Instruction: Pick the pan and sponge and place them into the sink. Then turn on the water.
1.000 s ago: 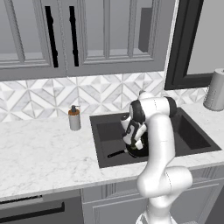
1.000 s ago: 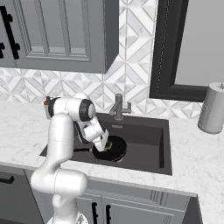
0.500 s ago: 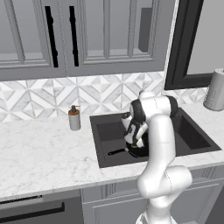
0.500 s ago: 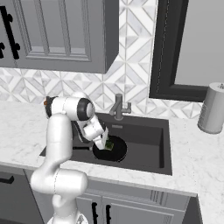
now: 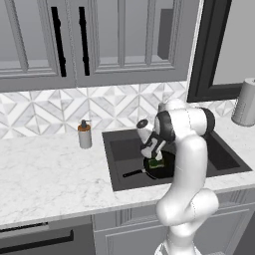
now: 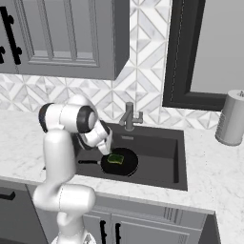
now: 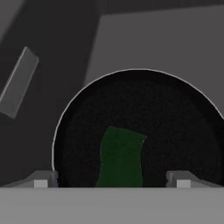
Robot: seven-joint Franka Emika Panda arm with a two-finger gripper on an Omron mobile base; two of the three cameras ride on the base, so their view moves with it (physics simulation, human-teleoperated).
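Hand view: black pan (image 7: 175, 127) seen from above, right edge cut off by the frame, lower part hidden behind the band at the bottom. Green sponge (image 7: 120, 157) lying inside the pan, lower end likewise hidden; yellow layer not distinguishable. Gripper (image 7: 111, 179) with jaws spread wide, holding nothing, one tip on each side of the sponge; contact with it not discernible. Dark floor and walls of the sink (image 7: 153, 39) around the pan.

Left base view: pan (image 5: 167, 169) on the floor of the sink (image 5: 119, 154), only the right edge hidden behind the white arm; thin handle (image 5: 133, 173) pointing left. Sponge (image 5: 156, 163) partly covered by the gripper (image 5: 154, 157) directly above it. Soap dispenser (image 5: 84, 134) upright on the counter (image 5: 50, 174), left of the sink.

Right base view: pan (image 6: 120, 163) and sponge (image 6: 115, 158) in the left part of the sink (image 6: 162, 157), below the faucet (image 6: 129, 116); gripper (image 6: 107, 148) just beside the sponge, fingertips hard to make out.
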